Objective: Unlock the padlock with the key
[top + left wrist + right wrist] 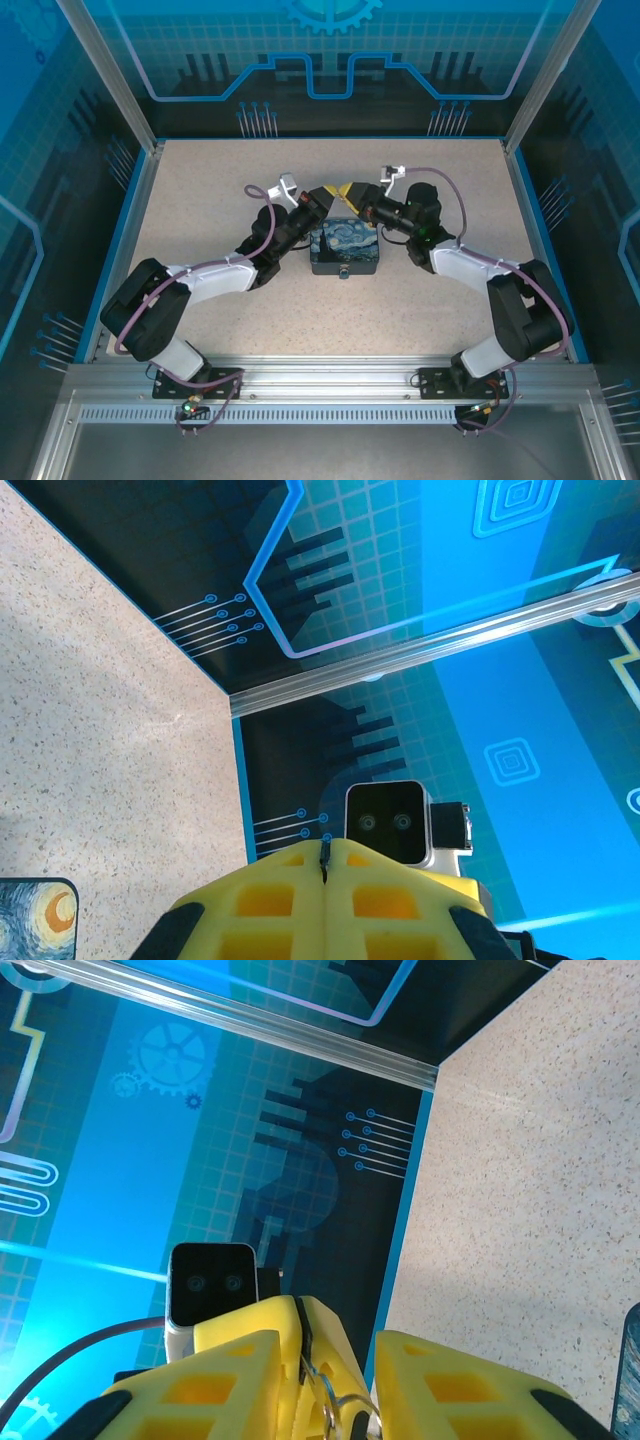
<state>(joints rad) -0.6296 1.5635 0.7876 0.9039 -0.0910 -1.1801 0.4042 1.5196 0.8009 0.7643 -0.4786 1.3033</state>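
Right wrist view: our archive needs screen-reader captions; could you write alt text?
The right pincer stands open around the shut left pincer, a thin metal ring between them. Speckled table on the right, blue wall behind.

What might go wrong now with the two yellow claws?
The left gripper pinches just a thin dark sliver, likely the key; it might slip out and drop. A small metal ring sits in the gap of the right gripper, which might close beside it.
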